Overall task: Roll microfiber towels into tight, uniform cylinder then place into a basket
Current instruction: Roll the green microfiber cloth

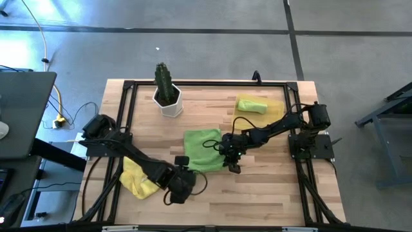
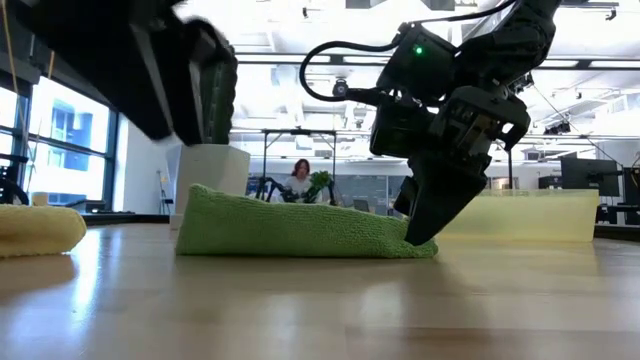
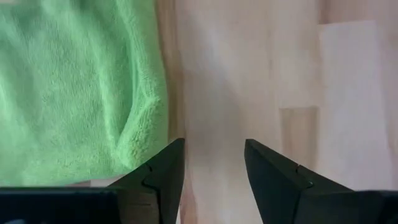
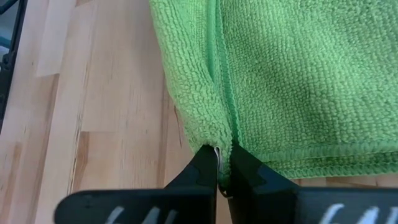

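Done: one rolled green towel (image 1: 252,105) lies in the basket (image 1: 278,104), well beyond my right fingers.
In hand: my right fingers (image 4: 222,167) are pressed together, pinching the near edge of the folded green towel (image 1: 202,149) on the table (image 1: 270,187).
Left fingers (image 3: 213,163): spread, empty, just beside that towel's edge.
Left: rolling this one; the yellow towel (image 1: 136,179) waits to the left of my left fingers.

On my wood table (image 1: 257,193) w/ black frame, a white pot (image 1: 170,102) w/ green cactus (image 1: 163,78) stands upright; a person (image 2: 299,181) sits far behind.
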